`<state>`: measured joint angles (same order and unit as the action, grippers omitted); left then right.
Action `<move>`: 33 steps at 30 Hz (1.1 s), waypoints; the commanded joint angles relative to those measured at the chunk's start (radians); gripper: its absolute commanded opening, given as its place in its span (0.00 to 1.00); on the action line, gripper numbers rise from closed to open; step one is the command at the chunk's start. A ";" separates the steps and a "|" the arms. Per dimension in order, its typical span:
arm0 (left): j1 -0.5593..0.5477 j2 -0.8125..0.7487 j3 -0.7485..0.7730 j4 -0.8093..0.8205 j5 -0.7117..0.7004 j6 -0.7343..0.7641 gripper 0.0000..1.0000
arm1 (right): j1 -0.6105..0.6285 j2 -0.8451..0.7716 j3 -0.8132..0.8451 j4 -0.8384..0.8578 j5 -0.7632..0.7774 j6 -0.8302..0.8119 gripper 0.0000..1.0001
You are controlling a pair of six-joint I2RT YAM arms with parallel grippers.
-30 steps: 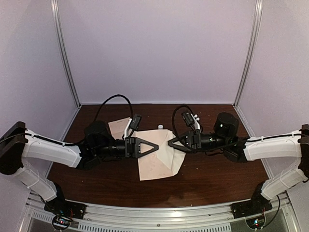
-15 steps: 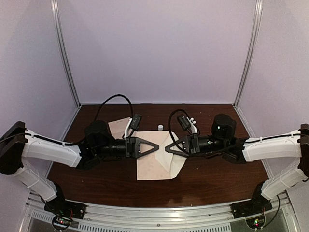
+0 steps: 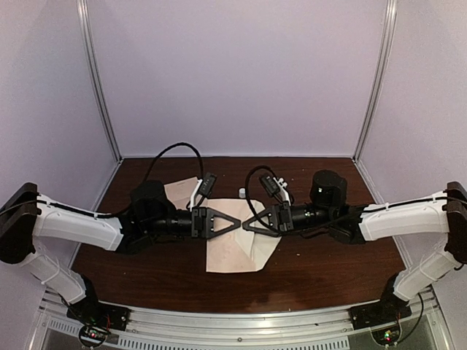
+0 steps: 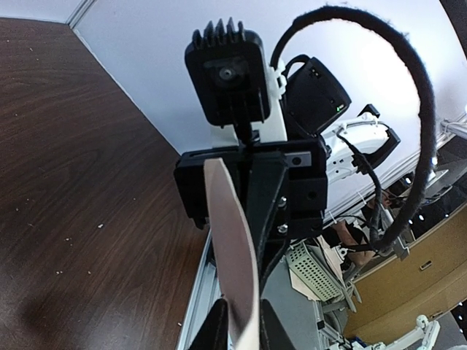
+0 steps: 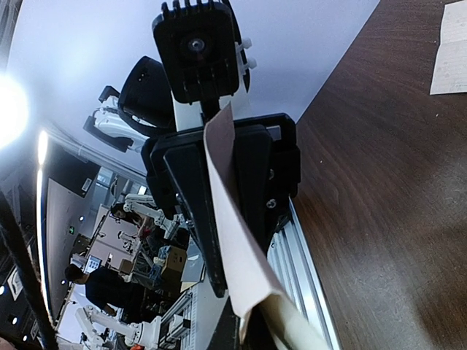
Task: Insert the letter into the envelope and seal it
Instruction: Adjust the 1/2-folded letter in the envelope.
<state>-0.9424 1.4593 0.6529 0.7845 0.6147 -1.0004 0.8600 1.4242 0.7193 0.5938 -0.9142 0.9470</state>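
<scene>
I see a dark wooden table [image 3: 314, 262] inside lilac walls [image 3: 241, 73]; a small white object [image 3: 241, 192], perhaps a cap, stands toward the back.

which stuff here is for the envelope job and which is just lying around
Job: envelope, pinched by right fingers, left fingers slightly open around it; creased sheet, probably the letter.
Lying about: small white object behind the envelope.
</scene>
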 commanded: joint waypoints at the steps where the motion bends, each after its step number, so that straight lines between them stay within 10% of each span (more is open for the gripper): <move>1: 0.003 0.001 0.031 0.039 0.010 0.016 0.12 | 0.016 0.009 0.034 0.001 0.033 -0.016 0.00; 12: 0.002 -0.045 -0.016 0.077 -0.033 -0.002 0.07 | 0.014 -0.100 -0.021 -0.098 0.081 -0.055 0.27; 22: 0.003 -0.026 -0.009 0.098 -0.023 -0.008 0.06 | 0.016 -0.080 -0.040 -0.040 0.053 -0.026 0.01; 33: 0.002 -0.007 0.003 0.080 -0.012 0.001 0.05 | 0.022 -0.025 -0.001 -0.012 0.054 -0.027 0.00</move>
<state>-0.9417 1.4403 0.6453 0.8143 0.5884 -1.0042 0.8696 1.3731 0.6834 0.5446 -0.8585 0.9226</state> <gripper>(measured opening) 0.055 0.004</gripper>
